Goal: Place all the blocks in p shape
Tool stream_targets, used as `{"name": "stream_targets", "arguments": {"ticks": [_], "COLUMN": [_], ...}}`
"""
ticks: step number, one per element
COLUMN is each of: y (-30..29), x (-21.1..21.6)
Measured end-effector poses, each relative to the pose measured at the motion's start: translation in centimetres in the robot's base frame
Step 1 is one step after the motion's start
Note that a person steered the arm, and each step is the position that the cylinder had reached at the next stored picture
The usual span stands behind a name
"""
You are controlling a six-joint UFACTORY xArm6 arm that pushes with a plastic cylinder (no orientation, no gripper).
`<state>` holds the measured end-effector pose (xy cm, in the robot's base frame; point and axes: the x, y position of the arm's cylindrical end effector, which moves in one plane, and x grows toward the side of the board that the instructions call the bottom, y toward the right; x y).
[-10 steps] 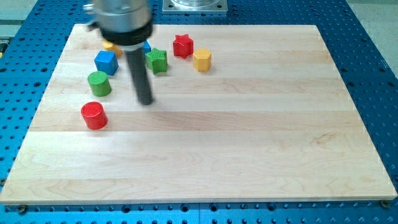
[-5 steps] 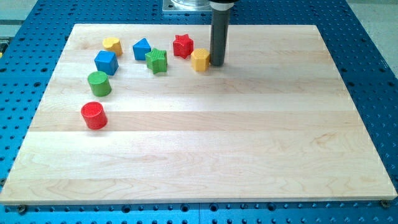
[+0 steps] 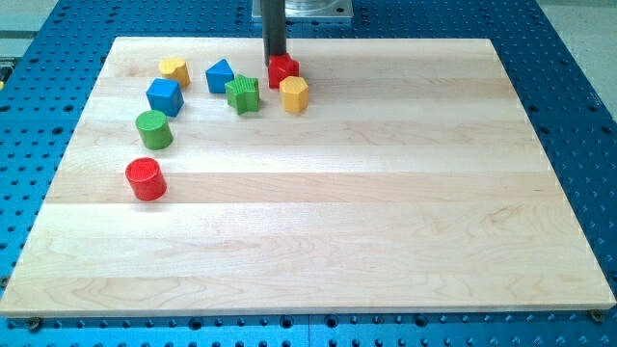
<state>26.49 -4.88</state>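
blocks sit in a loose arc across the far left part of the tabletop (image 3: 386, 222). going left to right: the red cylinder (image 3: 146, 178) lies nearest, the green cylinder (image 3: 153, 128) beyond it, then the blue cube (image 3: 165, 96), the small yellow block (image 3: 174, 69) at the far edge, the blue triangular block (image 3: 220, 75), the green star-like block (image 3: 244, 93), the red star (image 3: 283, 71) and the yellow hexagonal block (image 3: 294, 94) just in front of it.

the tool is a plain rod with nothing to open or close; its tip (image 3: 276, 60) stands at the far left side of the red star, touching or nearly so.

a push from there would likely drive the red star into the yellow hexagonal block, shifting both, or let the star spin off the tip.
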Motion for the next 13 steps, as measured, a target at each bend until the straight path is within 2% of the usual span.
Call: {"name": "stream_targets", "arguments": {"ticks": [1, 2, 4, 6, 7, 8, 9, 10, 11, 12, 13], "y": [-0.2, -0.3, -5.9, -2.0, -7.6, -8.5, -7.6, -7.6, -5.2, -1.9, -2.9], "x": [2.5, 0.9, 7.3, 11.0, 7.7, 7.5, 3.4, 3.3, 4.0, -0.4, -3.9]}}
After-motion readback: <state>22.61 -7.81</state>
